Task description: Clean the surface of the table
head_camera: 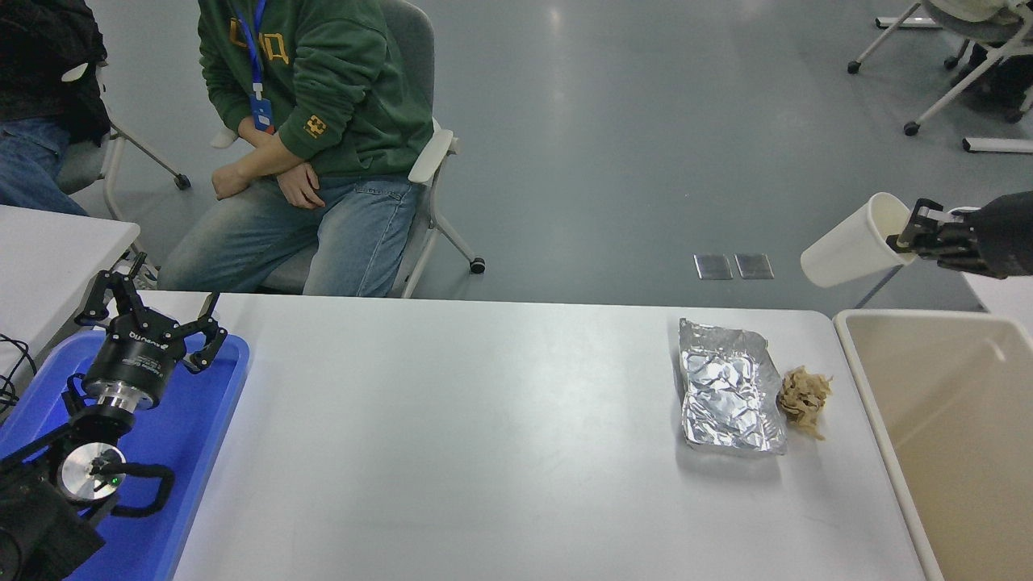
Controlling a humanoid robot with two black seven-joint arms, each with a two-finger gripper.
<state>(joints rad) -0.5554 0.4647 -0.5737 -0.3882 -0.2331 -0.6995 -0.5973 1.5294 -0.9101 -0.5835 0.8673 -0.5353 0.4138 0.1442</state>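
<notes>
The white table surface (484, 436) fills the lower middle of the head view. On its right part lie a crumpled silver foil sheet (730, 386) and, just right of it, a small wad of brown paper (804, 393). My right gripper (904, 236) comes in from the right edge, high above the table's far right corner. It is shut on the rim of a white paper cup (851, 242) that is tipped on its side, its bottom pointing left. My left gripper (153, 311) is parked open over the blue tray (202, 436) at the lower left.
A large beige bin (960, 428) stands against the table's right edge. A person in a green hoodie (315, 89) sits on a chair beyond the far edge at the left. A smaller white table (48, 250) is at the far left.
</notes>
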